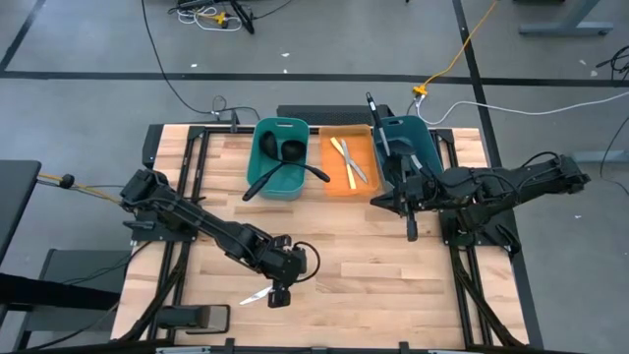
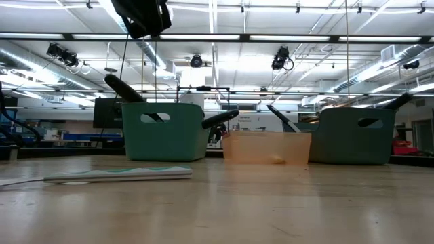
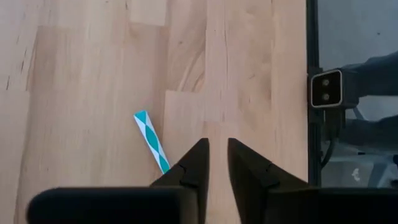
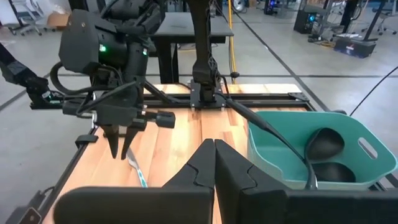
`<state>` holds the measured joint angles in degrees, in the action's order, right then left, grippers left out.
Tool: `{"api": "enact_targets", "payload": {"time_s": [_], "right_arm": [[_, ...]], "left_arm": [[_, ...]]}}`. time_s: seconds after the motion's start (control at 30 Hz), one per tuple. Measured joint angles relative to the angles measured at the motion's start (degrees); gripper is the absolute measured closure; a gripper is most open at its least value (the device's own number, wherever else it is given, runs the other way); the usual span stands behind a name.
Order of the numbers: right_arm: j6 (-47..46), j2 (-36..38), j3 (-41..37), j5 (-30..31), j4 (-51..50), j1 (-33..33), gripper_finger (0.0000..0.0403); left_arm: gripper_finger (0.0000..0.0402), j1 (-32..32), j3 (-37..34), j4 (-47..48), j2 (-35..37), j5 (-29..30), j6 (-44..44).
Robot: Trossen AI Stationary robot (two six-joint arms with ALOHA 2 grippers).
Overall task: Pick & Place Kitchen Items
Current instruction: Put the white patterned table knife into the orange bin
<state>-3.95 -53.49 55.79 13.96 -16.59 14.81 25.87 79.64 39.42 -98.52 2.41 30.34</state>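
The left pincer [image 1: 279, 295] hangs over the bench [image 1: 344, 265] at about seven o'clock, fingers parted by a narrow slit and holding nothing. Right under it lies a knife with a teal-patterned handle [image 3: 151, 140], flat on the wood. With so slim a gap, a descent could land the fingertips on top of the knife and skid it aside, since a thin flat handle gives little to grab. The right pincer [image 4: 214, 163] waits shut and empty at three o'clock, near the right bin [image 1: 405, 147]. Ladles [image 1: 280, 149] sit in the left bin [image 1: 257, 169].

Pale matt wood table [image 1: 354, 265]; glossy teal plastic bin [image 1: 278, 157]
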Motion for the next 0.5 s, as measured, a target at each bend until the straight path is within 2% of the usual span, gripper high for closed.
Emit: {"api": "enact_targets", "payload": {"time_s": [0.33, 0.5], "right_arm": [[0.0, 0.0, 0.0, 0.1, -0.7, 0.0, 0.0398], [0.0, 0.0, 0.0, 0.2, -0.7, 0.0, 0.0398]], "left_arm": [[0.0227, 0.0, 0.0, 1.8, 0.0, 1.9, 6.0], [0.0186, 0.0, 0.0, 3.7, 0.0, 3.0, 8.6]]}}
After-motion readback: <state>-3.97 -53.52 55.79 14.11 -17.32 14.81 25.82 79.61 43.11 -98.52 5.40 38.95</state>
